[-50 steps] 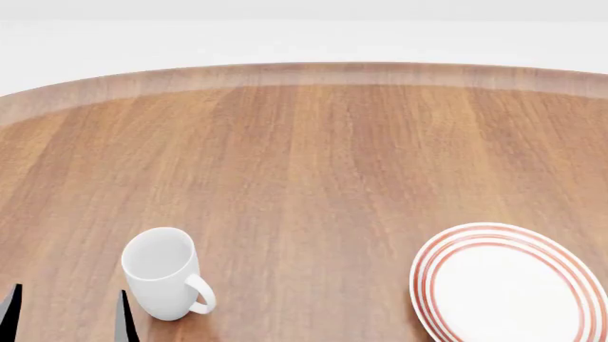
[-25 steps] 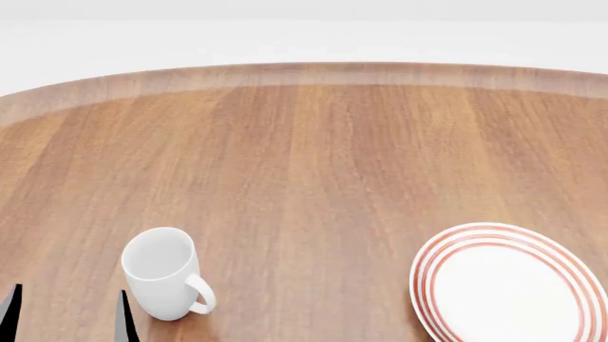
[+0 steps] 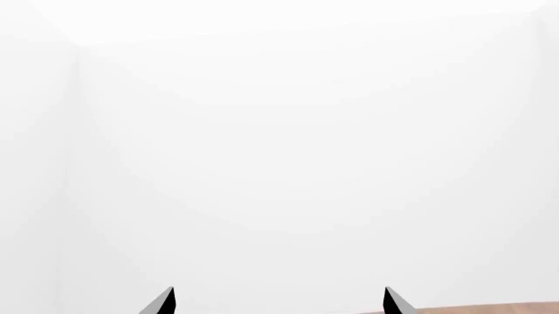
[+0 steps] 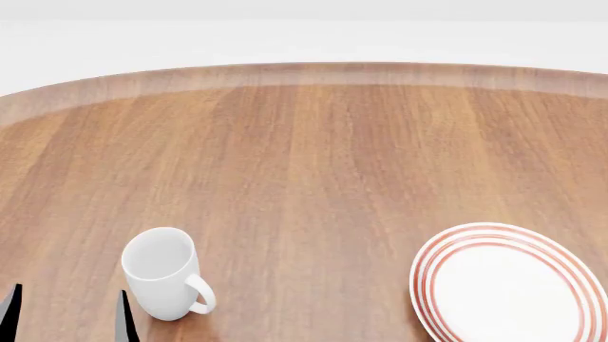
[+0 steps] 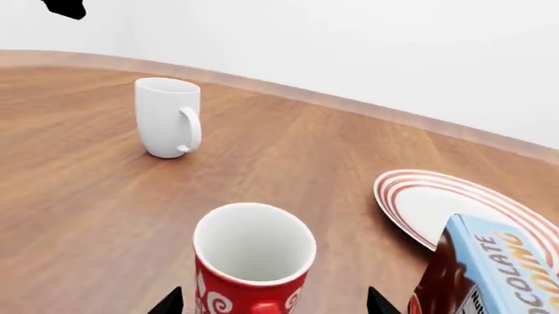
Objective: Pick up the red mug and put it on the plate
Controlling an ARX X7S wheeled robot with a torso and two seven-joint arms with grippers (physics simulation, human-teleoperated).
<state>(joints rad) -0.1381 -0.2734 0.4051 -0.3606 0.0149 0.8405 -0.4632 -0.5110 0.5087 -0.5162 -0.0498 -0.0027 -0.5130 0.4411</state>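
Right claw (image 5: 272, 302): fingers spread, only the two dark tips showing in the right wrist view, one on each side of the red mug (image 5: 253, 260). No contact between tips and mug can be confirmed.

Red mug: upright on the wooden surface (image 5: 78, 190), nearest of all items to the right claw. White swirl ornament on the red wall, white interior, opening facing up. Hidden from the head view, so position relative to the near edge cannot be told.

Chocolate box (image 5: 489, 268): blue and brown carton just beside the red mug, standing in front of the plate (image 5: 436, 203) and covering part of its rim.

Plate: white with red rings, flat on the surface, toward the near right corner in the head view (image 4: 508, 285). Apart from the red mug; nothing resting on its visible part.

Left claw (image 4: 67, 313): fingers spread, tips at the near left corner of the head view, just beside the white mug (image 4: 166, 274). Left wrist view: tips (image 3: 277, 302) against a blank white background, with a strip of surface at one corner.

White mug: upright near the left edge, handle toward the plate side, well apart from the plate.

Far edge of the surface (image 4: 304, 71): curved, bare wood.
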